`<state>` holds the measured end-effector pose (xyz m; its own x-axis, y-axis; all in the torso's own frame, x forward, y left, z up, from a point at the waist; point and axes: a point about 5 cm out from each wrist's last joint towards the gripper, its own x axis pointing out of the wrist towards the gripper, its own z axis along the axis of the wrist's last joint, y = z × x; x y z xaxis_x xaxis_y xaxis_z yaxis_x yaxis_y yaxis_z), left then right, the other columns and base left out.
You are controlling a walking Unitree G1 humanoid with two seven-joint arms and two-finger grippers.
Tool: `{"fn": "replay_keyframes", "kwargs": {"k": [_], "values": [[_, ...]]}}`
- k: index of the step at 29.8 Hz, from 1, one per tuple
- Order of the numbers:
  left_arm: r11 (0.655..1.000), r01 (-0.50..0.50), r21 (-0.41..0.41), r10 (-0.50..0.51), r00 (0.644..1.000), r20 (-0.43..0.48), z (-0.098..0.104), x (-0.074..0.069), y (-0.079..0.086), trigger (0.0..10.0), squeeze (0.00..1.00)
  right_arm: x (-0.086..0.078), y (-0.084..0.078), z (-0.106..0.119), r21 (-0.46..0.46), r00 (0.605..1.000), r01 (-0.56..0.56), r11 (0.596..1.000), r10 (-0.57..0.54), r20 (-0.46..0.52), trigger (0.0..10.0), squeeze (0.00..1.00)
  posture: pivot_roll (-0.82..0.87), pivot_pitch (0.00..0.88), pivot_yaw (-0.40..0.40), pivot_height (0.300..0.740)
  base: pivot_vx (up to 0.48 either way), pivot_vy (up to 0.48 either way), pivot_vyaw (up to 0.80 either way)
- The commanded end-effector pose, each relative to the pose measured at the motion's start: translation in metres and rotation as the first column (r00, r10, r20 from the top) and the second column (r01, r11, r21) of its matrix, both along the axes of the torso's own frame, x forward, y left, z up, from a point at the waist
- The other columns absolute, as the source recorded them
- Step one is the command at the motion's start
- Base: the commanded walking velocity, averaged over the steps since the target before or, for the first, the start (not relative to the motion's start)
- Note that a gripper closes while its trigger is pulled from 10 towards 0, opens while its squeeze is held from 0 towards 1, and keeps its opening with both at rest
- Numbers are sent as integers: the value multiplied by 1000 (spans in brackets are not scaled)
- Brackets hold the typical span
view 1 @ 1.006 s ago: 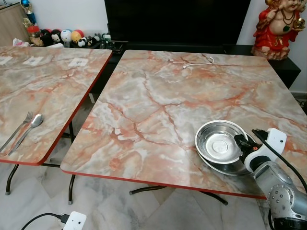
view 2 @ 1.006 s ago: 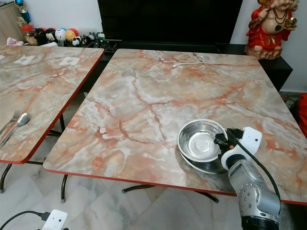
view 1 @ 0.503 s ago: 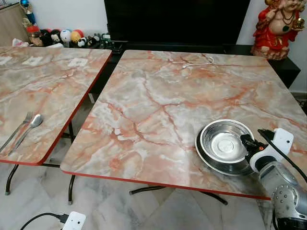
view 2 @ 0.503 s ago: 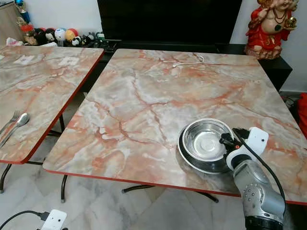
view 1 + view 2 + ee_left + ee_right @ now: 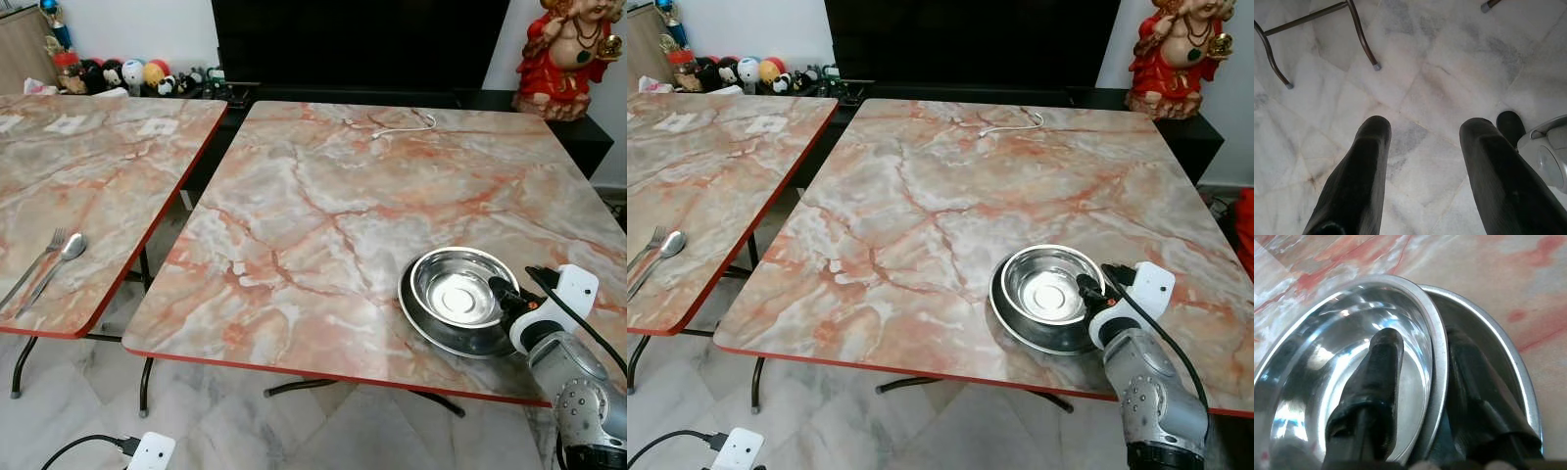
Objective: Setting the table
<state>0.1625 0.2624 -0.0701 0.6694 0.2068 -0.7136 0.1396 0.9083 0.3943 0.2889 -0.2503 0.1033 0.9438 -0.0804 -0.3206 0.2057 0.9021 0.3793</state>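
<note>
Shallow round steel bowl (image 5: 458, 297) nested in round steel plate (image 5: 431, 328), marble-patterned table (image 5: 323, 215) near-right corner. Right gripper (image 5: 1415, 382) at bowl's 3 o'clock, pinching rim (image 5: 1436, 357). Plate largely hidden beneath bowl.

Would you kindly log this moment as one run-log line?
right gripper: shut on bowl rim | bowl: on plate | left gripper: open, idle
</note>
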Motion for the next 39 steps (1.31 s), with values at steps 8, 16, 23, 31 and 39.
{"fn": "replay_keyframes", "kwargs": {"k": [8, 16, 23, 31, 39], "values": [[1000, -8, 13, 8, 1000, -5, 1, -4, 6, 10000, 0, 0, -2, 0, -27, 1000, -9, 1000, 9, -8, 10000, 408, 110, 38, -3, 740, 0, 0, 0], [1000, -13, 12, 13, 1000, -7, 1, -4, 7, 10000, 0, -6, -3, -2, -45, 1000, -14, 999, 13, -27, 10000, 8, 101, 35, -2, 740, 0, 0, 0], [1000, -22, 13, 22, 1000, -8, 1, -3, 7, 10000, 0, -18, -2, -6, -52, 999, -19, 998, 17, -51, 10000, 0, 102, 35, -6, 740, 0, 0, 0], [1000, -16, 10, 16, 1000, -6, 1, 0, 4, 10000, 0, -28, -16, 8, -119, 998, 65, 991, -65, 4, 10000, 0, 93, 34, -3, 740, 0, 0, 0], [1000, -13, 8, 13, 1000, -5, 1, 0, 4, 10000, 0, -31, -17, 23, -137, 988, 126, 983, -112, 103, 10000, 0, 88, 30, -2, 740, 0, 0, 0]]}}
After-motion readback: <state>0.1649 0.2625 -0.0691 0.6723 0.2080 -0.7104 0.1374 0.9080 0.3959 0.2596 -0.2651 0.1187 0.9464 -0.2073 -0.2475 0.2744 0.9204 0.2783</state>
